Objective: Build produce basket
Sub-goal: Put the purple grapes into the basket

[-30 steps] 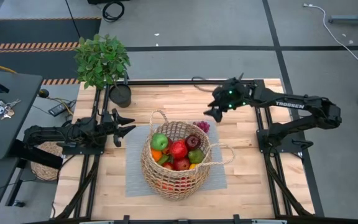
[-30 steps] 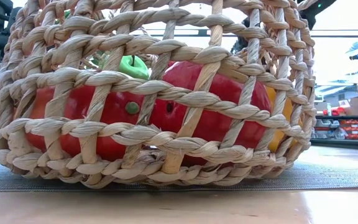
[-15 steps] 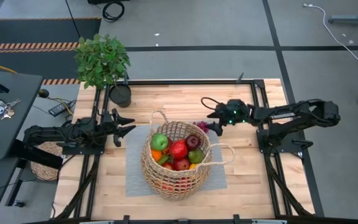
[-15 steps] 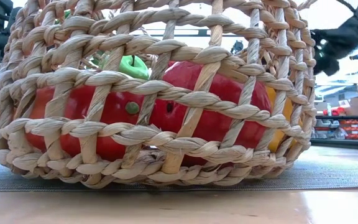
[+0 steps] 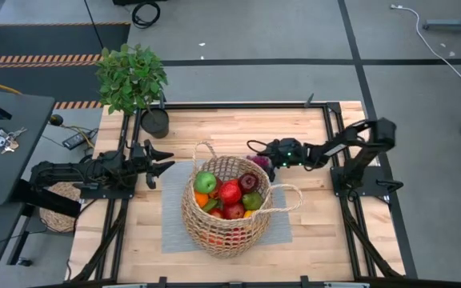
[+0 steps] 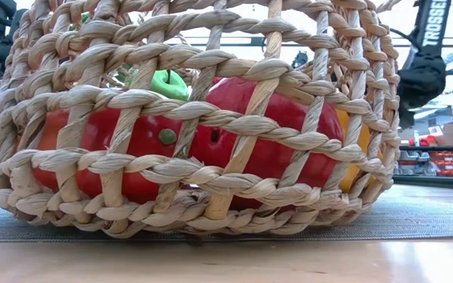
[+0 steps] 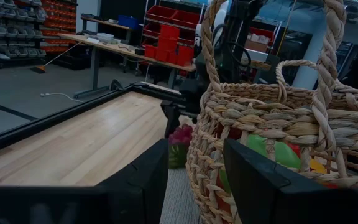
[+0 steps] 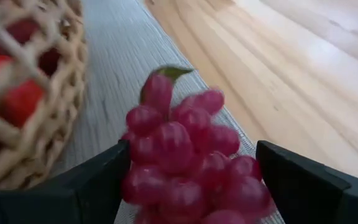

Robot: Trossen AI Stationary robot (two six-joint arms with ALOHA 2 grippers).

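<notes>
**Grapes at the basket's far-right rim — right arm placed to take them**

Item: grapes (image 8: 185,155), one dark-red bunch, lying on the grey mat (image 5: 174,228) just beside the basket (image 5: 224,210), on its far-right side. Not yet in the basket.

Tool: right gripper (image 5: 264,157), low over the mat, fingers (image 8: 73,193) spread wide with the bunch between them; nothing held. The bunch lay straight ahead of the gripper, its stem end with the green leaf pointing away from the wrist, so its long axis ran roughly along the line of approach — though the close view made the exact lie hard to judge.

Basket: on the mat at table centre, well filled with produce (image 5: 230,192) in red, green and orange.

Left gripper (image 5: 160,160): waiting at the basket's left, fingers apart, empty, basket wall between them in its wrist view.

Judgement: the right arm was much the nearer; the next move called for closing on the bunch, then a short lift over the rim.
</notes>
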